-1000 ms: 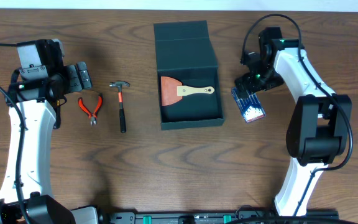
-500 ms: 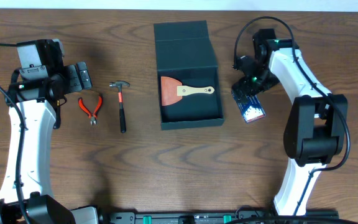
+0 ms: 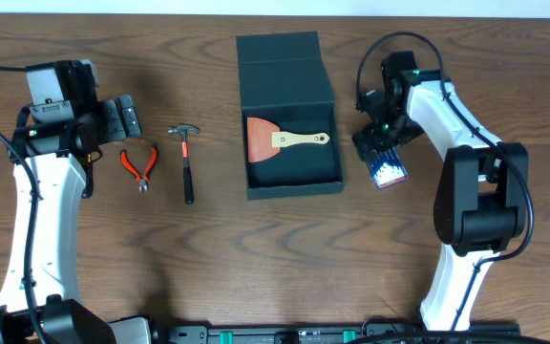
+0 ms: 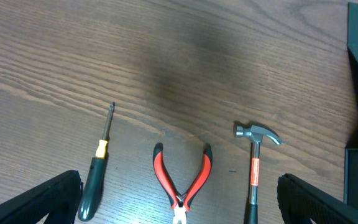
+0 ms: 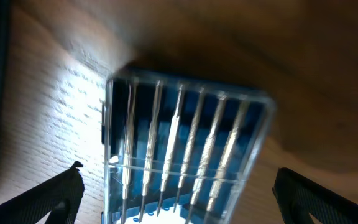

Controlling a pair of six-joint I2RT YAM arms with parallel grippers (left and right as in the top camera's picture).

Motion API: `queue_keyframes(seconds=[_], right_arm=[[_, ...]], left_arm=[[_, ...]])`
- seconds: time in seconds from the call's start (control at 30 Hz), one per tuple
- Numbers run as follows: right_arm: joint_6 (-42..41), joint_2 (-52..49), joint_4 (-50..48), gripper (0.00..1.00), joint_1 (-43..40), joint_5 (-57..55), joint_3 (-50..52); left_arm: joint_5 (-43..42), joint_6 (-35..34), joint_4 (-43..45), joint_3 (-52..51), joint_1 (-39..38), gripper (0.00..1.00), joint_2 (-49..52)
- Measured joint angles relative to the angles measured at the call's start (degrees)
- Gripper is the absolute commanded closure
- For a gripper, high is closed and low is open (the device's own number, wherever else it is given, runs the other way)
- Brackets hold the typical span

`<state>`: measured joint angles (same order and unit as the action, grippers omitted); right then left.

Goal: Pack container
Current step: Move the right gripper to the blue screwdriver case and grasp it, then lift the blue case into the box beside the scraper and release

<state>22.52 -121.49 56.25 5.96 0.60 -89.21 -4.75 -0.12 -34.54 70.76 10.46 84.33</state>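
Obs., overhead: your container point(image 3: 280, 57) sits mid-bench point(image 3: 256, 258), the lid flap laid open away from the robot. Inside lies a scraper point(image 3: 280, 139) (rust-coloured blade, pale handle), flat on the floor of the box.

Right pincer point(image 3: 378, 139) hangs just right of the container, over the far end of a clear blue case of small drivers point(image 3: 387, 170). In the wrist view you see both fingers point(image 5: 48, 196) spread wide, the case point(image 5: 185, 143) between them and nothing gripped.

Left pincer point(image 4: 179, 186): spread wide, empty, above the bench. Ahead of it lie a screwdriver point(image 4: 98, 168), red pliers point(image 4: 180, 180) and a hammer point(image 4: 255, 162), side by side and apart, well left of the container.
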Motion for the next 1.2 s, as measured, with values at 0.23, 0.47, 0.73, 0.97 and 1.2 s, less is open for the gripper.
queue_keyframes(seconds=[0.23, 0.47, 0.73, 0.97, 1.2], right_arm=[[-0.9, 0.07, -3.23, 0.01, 0.31, -0.61, 4.13], [-1.97, 0.68, -4.83, 0.03, 0.31, -0.76, 5.31], [-4.28, 0.79, -6.45, 0.43, 0.31, -0.37, 5.31], [-4.37, 0.79, -6.16, 0.5, 0.31, -0.39, 4.72], [-4.37, 0.79, 1.2, 0.71, 0.33, -0.42, -2.19]], left_arm=[[0.0, 0.0, 0.0, 0.0, 0.0, 0.02, 0.0], [0.0, 0.0, 0.0, 0.0, 0.0, 0.01, 0.0], [0.0, 0.0, 0.0, 0.0, 0.0, 0.02, 0.0], [-0.02, 0.0, 0.0, 0.0, 0.0, 0.02, 0.0], [0.0, 0.0, 0.0, 0.0, 0.0, 0.02, 0.0]])
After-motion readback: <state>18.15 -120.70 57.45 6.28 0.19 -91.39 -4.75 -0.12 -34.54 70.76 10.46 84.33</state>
